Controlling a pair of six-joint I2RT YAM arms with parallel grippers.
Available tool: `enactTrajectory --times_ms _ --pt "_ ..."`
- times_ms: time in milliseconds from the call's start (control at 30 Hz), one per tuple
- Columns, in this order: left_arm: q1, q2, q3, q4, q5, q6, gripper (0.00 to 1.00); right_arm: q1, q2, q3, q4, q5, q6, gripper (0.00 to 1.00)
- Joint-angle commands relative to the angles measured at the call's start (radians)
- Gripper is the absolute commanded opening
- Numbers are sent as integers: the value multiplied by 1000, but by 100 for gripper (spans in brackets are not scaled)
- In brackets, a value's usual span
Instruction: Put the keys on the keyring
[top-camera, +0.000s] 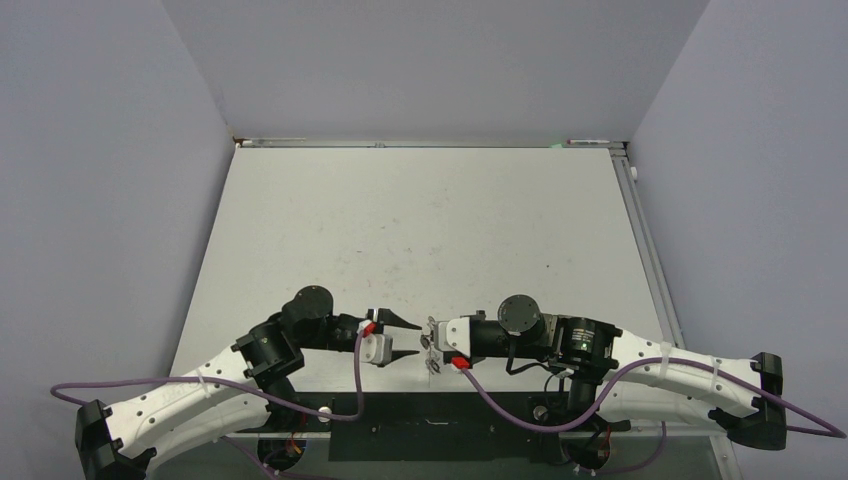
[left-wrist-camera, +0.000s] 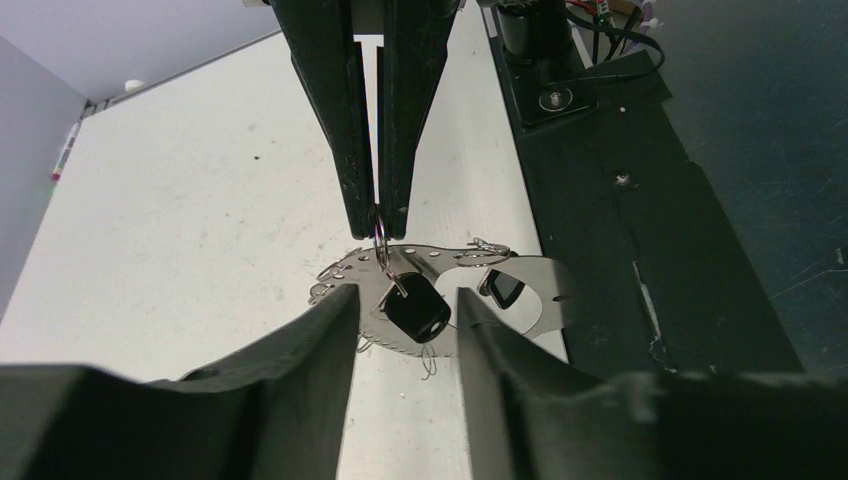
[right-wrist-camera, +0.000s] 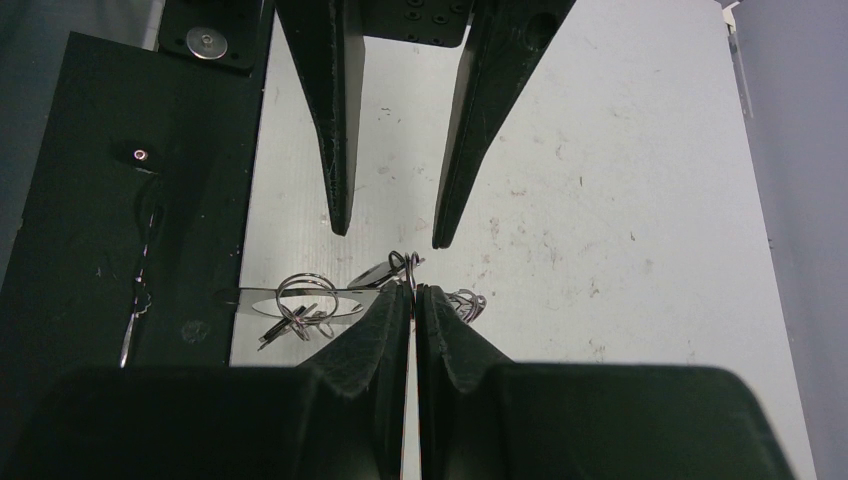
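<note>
The keyring (left-wrist-camera: 545, 285) is a thin silvery hoop with small wire loops along its rim; in the right wrist view the keyring (right-wrist-camera: 255, 296) shows nearly edge-on. My right gripper (left-wrist-camera: 379, 222) is shut on one wire loop (left-wrist-camera: 381, 243), and a black-headed key (left-wrist-camera: 420, 312) hangs from that loop. A second black-headed key (left-wrist-camera: 503, 288) sits by the hoop's opening. My left gripper (left-wrist-camera: 405, 295) is open, its fingers either side of the hanging key without touching it. From above, the left gripper (top-camera: 408, 339) and right gripper (top-camera: 430, 343) meet tip to tip at the near edge.
A black base plate (left-wrist-camera: 640, 200) with screws borders the white table (top-camera: 420, 230) on the near side. Purple cables (top-camera: 500, 405) trail from both arms. Grey walls close in the table's left, right and far sides.
</note>
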Motion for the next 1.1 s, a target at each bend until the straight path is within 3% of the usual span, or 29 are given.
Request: enactTrajectory --times_ms 0,300,967,1067 --pt "-1 -26 -3 83 -12 -31 46 11 -22 13 93 11 4 5" --pt "6 7 -11 168 -30 -103 42 12 -24 10 119 11 14 5" --pt "3 57 -4 207 -36 -133 19 20 -33 4 151 4 23 5" --pt "3 61 -1 210 -45 -137 10 21 -31 6 153 1 23 5"
